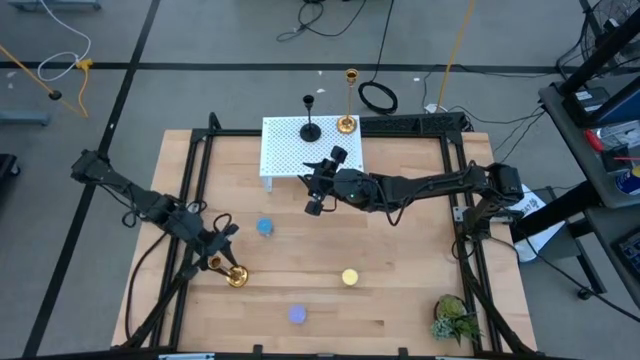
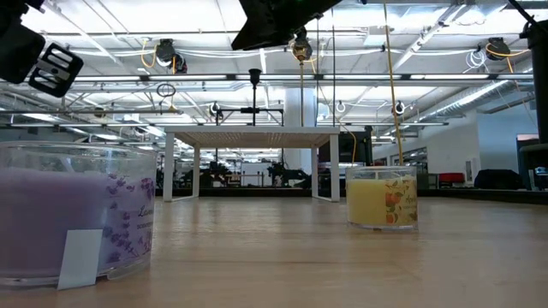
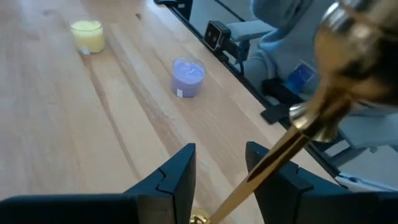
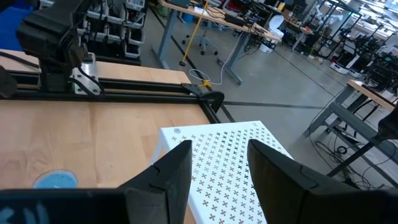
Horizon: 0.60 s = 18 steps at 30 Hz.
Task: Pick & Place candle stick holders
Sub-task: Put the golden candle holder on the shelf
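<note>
We count two gold candle stick holders: one [image 1: 347, 100] stands on the far edge of the white perforated shelf [image 1: 290, 150], the other [image 1: 230, 272] stands on the bench [image 1: 400, 270] at near left, its stem between the left gripper [image 1: 218, 243] jaws, which sit close about it. One black holder [image 1: 311, 118] stands on the shelf beside the gold one. Three small candle cups rest on the wood: blue [image 1: 265, 227], yellow [image 1: 350, 277] and purple [image 1: 297, 315], well apart. The right gripper [image 1: 318, 192] hovers over the shelf's near edge, jaws parted and empty. A green plant sprig [image 1: 452, 318] sits at the near right corner. Beyond the bench we see a grey floor with cables and workshop desks.
</note>
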Each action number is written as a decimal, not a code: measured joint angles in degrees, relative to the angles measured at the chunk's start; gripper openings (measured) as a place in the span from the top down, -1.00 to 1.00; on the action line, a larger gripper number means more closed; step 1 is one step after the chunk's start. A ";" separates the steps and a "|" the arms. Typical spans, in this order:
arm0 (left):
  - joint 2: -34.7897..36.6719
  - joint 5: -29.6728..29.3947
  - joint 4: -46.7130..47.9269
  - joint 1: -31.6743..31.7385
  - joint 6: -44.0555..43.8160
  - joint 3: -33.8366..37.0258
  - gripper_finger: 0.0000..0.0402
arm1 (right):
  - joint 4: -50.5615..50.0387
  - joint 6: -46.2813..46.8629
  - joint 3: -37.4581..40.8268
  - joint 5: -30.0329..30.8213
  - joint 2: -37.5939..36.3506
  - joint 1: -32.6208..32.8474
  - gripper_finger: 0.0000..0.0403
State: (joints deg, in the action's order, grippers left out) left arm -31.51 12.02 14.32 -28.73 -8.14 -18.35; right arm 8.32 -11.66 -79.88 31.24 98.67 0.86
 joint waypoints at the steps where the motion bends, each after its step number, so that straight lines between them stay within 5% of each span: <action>1: 0.00 0.23 -0.02 0.00 -0.18 0.00 0.27 | 0.02 0.02 0.00 0.00 0.00 0.00 0.25; 12: 0.00 2.68 3.46 0.04 4.69 0.00 0.28 | 0.00 0.02 0.00 -0.01 0.00 0.00 0.25; 18: 0.00 1.89 3.87 0.04 7.46 0.02 0.63 | 0.00 0.02 0.00 -0.02 0.00 0.00 0.25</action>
State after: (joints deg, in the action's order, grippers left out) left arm -31.51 13.91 18.19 -28.69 -0.67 -18.33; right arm 8.32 -11.64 -79.88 31.22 98.67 0.86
